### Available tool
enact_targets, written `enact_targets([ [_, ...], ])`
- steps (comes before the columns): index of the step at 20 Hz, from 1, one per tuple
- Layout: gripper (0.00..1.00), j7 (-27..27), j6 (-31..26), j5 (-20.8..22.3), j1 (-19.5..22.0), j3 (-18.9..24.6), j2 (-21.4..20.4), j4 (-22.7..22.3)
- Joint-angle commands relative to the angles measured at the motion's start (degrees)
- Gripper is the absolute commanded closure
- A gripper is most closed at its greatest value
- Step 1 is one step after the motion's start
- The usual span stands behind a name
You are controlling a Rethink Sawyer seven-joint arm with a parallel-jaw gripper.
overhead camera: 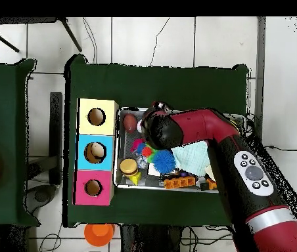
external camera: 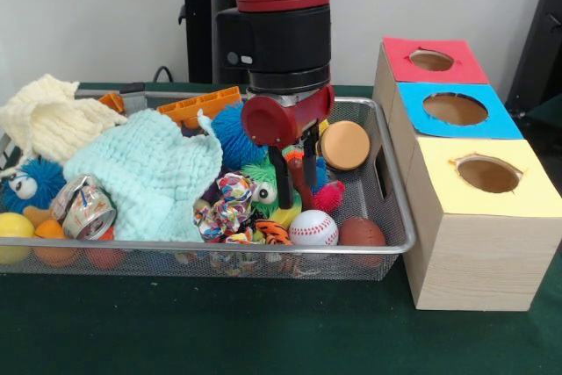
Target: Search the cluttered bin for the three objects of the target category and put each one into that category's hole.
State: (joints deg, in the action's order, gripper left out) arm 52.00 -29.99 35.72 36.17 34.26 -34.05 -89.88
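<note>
A silver wire-mesh bin (external camera: 386, 239) holds knitted cloths (external camera: 149, 173) and a glossy baseball (external camera: 313, 227), beside pale matt wooden boxes (external camera: 465, 261).

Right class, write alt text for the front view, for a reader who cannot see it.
A red and black robot arm lowers its tool into a wire mesh bin crowded with toys, balls and knitted cloths. Right of the bin stand three wooden boxes with round holes, topped red, blue and yellow.

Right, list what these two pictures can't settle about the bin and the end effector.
- End effector: the front view shows dark fingers down among the toys, but clutter hides the tips, so open or shut is unclear; overhead, the arm covers it.
- Bin: overhead, the arm hides much of it.
- Plush toys: two fuzzy ones with eyes show, but more may be hidden; in front, cloths cover the left side.
</note>
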Motion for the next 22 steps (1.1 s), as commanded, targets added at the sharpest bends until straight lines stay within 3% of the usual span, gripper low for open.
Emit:
enact_targets([
  [1,0.00,-3.2,-2.0,4.1,-0.9,0.2,1.1,0.3],
  [16,0.00,-4.4,-2.0,9.1,-0.8,-1.9,-0.2,-0.2],
  [22,0.00,-5.2,-4.6,8.7,-0.6,-1.0,-0.2,0.3],
])
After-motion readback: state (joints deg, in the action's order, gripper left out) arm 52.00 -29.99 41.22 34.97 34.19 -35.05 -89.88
